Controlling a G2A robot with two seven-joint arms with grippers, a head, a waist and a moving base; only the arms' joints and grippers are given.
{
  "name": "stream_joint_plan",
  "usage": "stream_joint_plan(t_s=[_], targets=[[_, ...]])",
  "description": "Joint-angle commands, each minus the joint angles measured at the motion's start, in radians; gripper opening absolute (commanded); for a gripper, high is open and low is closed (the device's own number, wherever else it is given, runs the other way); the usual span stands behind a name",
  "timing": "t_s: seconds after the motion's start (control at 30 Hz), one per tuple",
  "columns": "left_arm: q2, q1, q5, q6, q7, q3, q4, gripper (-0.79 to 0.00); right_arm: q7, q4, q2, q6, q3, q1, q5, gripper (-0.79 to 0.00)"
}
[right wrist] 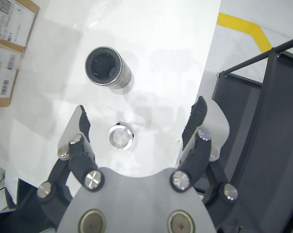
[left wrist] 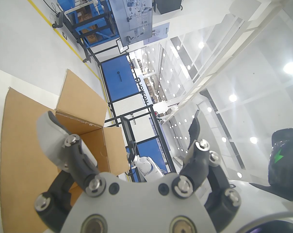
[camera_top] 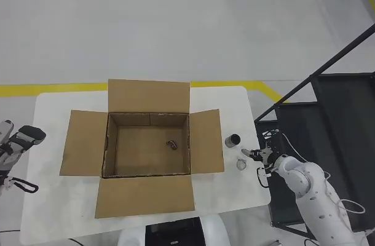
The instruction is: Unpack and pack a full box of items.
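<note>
The right gripper [right wrist: 141,117] hangs low over the right part of the table [camera_top: 52,203], with its two fingers wide apart and nothing between the pads. Just under it lies a small metal ring [right wrist: 121,138], flat on the table and nearer to one finger than to the other. A little farther stands a dark cylinder [right wrist: 109,67] with a hollow middle, upright and apart from the ring. Both are on the strip between the right flap of the box [camera_top: 149,95] and the right edge of the table.

I judge that the step in hand concerns the ring, though I cannot tell whether it is to be taken or was just set down. To take it well, the gripper should first be centred over it, then go down until the pads are almost at the table, because the ring is very low. The fingers should close across its outer wall. The cylinder may topple and roll if pushed, and the table edge is near.

The box stands open in the middle of the table with all four flaps spread. On its floor, toward the right wall, lies one small brown item [camera_top: 172,145]; what it is I cannot tell.

The left gripper [left wrist: 122,124] is at the left edge of the table, fingers apart, holding nothing.
</note>
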Motion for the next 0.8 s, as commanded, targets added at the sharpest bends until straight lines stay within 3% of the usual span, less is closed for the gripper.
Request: stream_joint_plan(t_s=[0.0, 0.23, 0.37, 0.53, 0.77], targets=[[0.000, 0.000, 0.000, 0.000, 0.000, 0.000, 0.000, 0.000, 0.015, 0.019, 0.000, -0.007, -0.009, 0.006, -0.005, -0.400], [0.000, 0.000, 0.000, 0.000, 0.000, 0.000, 0.000, 0.000, 0.049, 0.044, 0.005, -0.025, -0.015, -0.012, -0.027, -0.409], [0.000, 0.000, 0.000, 0.000, 0.000, 0.000, 0.000, 0.000, 0.064, 0.068, 0.005, -0.029, -0.036, -0.010, -0.036, -0.480], [0.000, 0.000, 0.000, 0.000, 0.000, 0.000, 0.000, 0.000, 0.076, 0.095, 0.001, -0.019, -0.077, 0.016, -0.044, -0.443], [0.000, 0.000, 0.000, 0.000, 0.000, 0.000, 0.000, 0.000, 0.077, 0.107, 0.000, -0.018, -0.099, 0.032, -0.050, -0.456]])
